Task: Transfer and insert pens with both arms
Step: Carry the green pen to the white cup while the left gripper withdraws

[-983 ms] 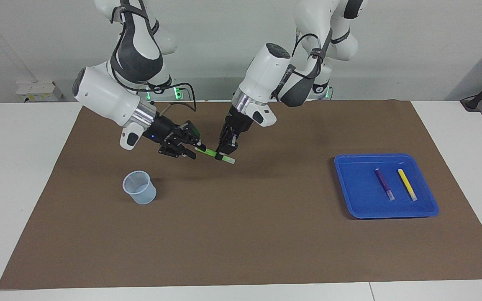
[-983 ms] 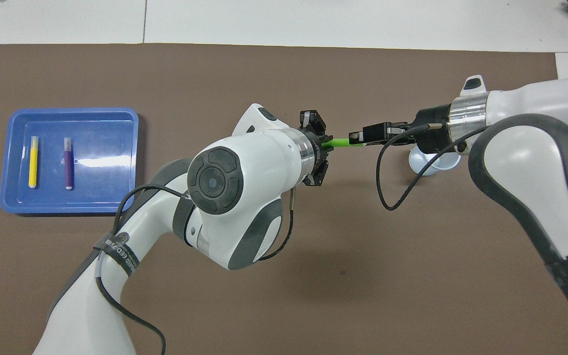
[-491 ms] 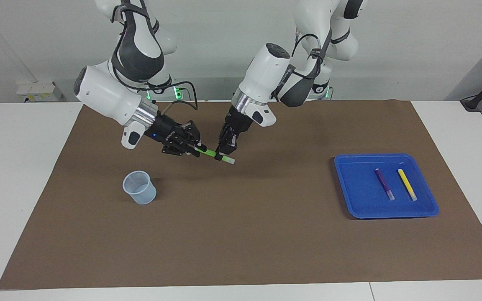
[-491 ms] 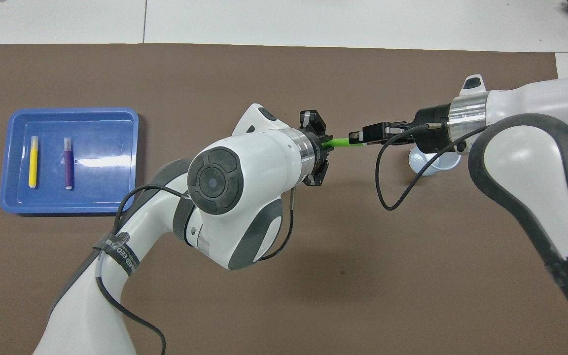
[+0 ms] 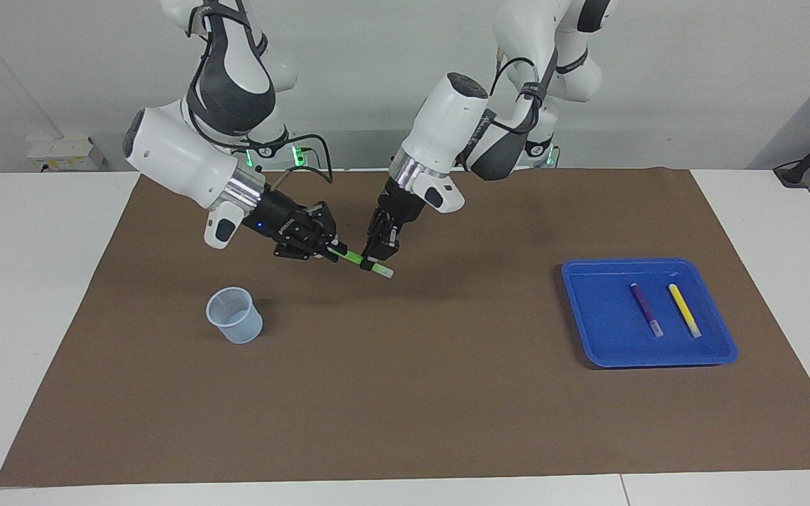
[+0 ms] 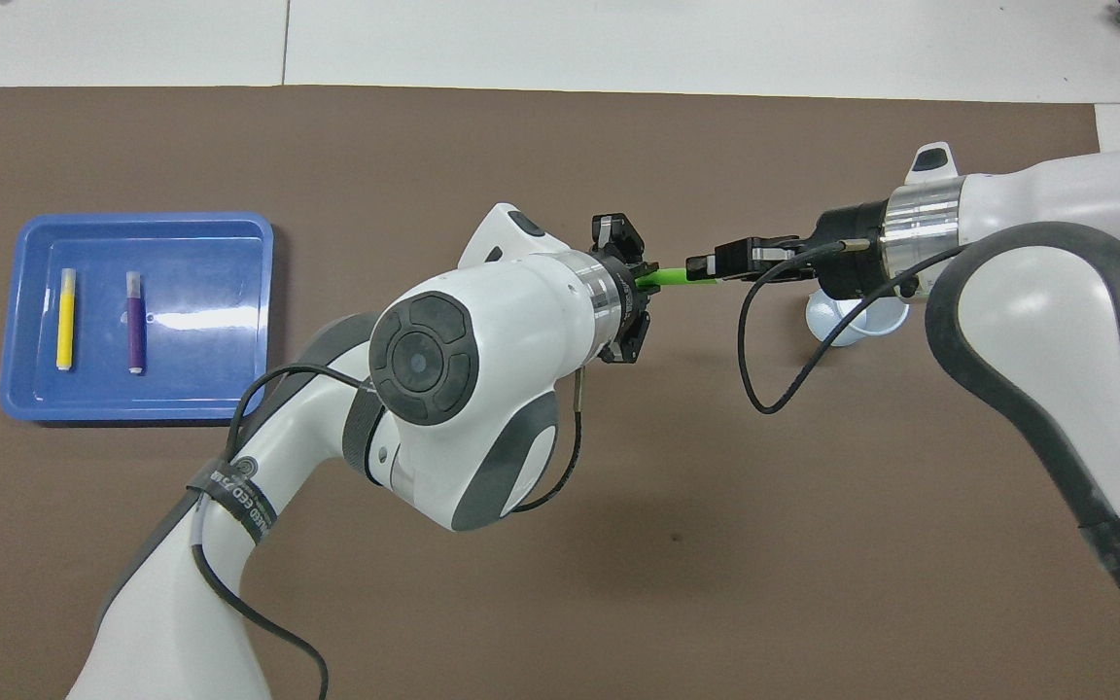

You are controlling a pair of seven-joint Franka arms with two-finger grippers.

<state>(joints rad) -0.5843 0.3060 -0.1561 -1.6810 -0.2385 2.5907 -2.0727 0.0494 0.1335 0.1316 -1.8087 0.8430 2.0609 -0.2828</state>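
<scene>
Both grippers hold the green pen [image 5: 351, 257] [image 6: 679, 277] in the air over the brown mat, between the cup and the tray. My left gripper [image 5: 375, 258] [image 6: 640, 284] points down, shut on the pen close to its pale end. My right gripper [image 5: 333, 251] [image 6: 701, 265] reaches in sideways and is shut on the pen's other end. The purple pen [image 5: 646, 308] [image 6: 135, 321] and the yellow pen [image 5: 685, 309] [image 6: 65, 319] lie side by side in the blue tray [image 5: 588, 330] [image 6: 132, 408].
A clear plastic cup [image 5: 235, 315] [image 6: 852, 319] stands upright on the brown mat [image 5: 412, 393] toward the right arm's end, partly covered by the right wrist in the overhead view. The tray sits toward the left arm's end.
My right gripper has closed its fingers onto the free end of the green pen. The left gripper has kept its grip and place.
</scene>
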